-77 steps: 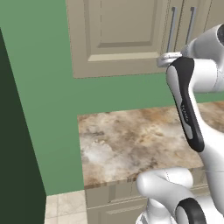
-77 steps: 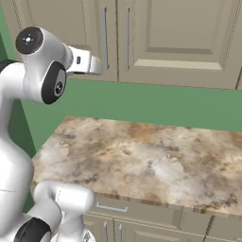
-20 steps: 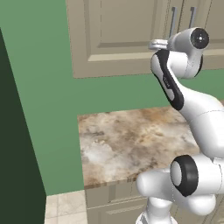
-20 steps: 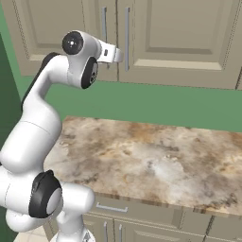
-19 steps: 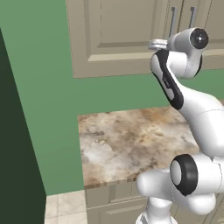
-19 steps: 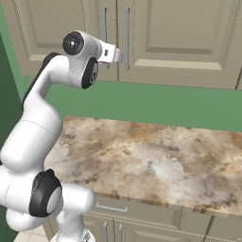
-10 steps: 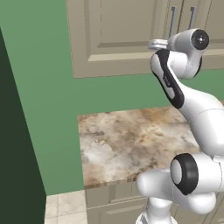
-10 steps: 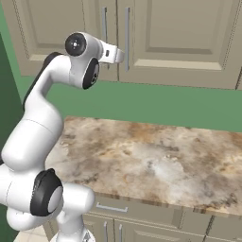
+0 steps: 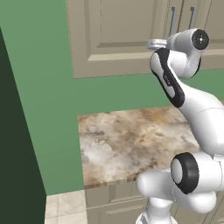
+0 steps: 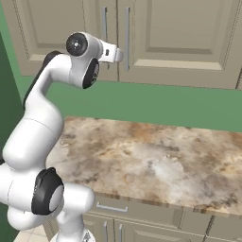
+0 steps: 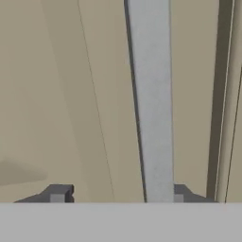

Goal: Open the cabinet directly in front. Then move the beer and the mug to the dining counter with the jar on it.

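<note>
The beige cabinet [image 10: 189,33] fills the wall ahead, both raised-panel doors shut. My gripper [image 11: 118,194] is pressed up close to one of its long grey bar handles [image 11: 150,94], near the seam between the doors. The bar stands between my fingers: the right fingertip [image 11: 178,194] is against it, the left one [image 11: 59,194] is well off to the side. In the right base view the gripper [image 10: 119,55] sits at the lower ends of the two handles [image 10: 126,28]. The beer and mug are hidden. Dining counter and jar are out of view.
A short mottled marble worktop [image 10: 156,156] lies below the cabinet, with beige drawer fronts [image 10: 142,212] under it. A green wall [image 9: 48,96] runs behind. A dark green side wall stands at the left, with pale floor tiles [image 9: 61,208] beside it.
Since the earliest frames the arm has risen and reached up to the cabinet handles. Over the last second it holds almost still at the handle.
</note>
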Controlling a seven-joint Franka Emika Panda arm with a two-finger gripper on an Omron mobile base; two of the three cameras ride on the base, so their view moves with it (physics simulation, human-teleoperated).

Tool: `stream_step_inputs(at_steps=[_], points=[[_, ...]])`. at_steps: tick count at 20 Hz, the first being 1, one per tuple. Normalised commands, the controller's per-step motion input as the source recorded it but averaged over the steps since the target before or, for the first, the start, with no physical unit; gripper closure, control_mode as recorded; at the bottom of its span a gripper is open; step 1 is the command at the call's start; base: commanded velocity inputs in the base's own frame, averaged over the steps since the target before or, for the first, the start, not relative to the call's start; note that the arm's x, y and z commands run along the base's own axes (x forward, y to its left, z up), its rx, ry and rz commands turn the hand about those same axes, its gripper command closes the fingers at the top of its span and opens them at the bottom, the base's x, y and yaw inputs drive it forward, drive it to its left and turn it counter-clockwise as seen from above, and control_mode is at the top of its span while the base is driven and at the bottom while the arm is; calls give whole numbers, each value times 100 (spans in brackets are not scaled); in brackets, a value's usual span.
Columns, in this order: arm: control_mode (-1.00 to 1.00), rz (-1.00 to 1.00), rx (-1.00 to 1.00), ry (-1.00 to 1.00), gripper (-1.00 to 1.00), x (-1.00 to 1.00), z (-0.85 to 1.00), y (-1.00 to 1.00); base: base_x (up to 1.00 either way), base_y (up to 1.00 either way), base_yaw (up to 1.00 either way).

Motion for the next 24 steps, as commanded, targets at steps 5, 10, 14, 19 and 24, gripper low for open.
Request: stream_step_inputs(at_steps=[5,10,14,19,24], points=[[-100,10,13,0,100,19,-9,0,0,0,0],[-100,14,17,0,100,2,-8,1,0,0,0],[-100,12,9,0,100,0,-1,33,0,0,0],[-100,11,1,5,100,0,0,60,0,0,0],[-100,11,0,10,100,0,0,86,0,0,0]])
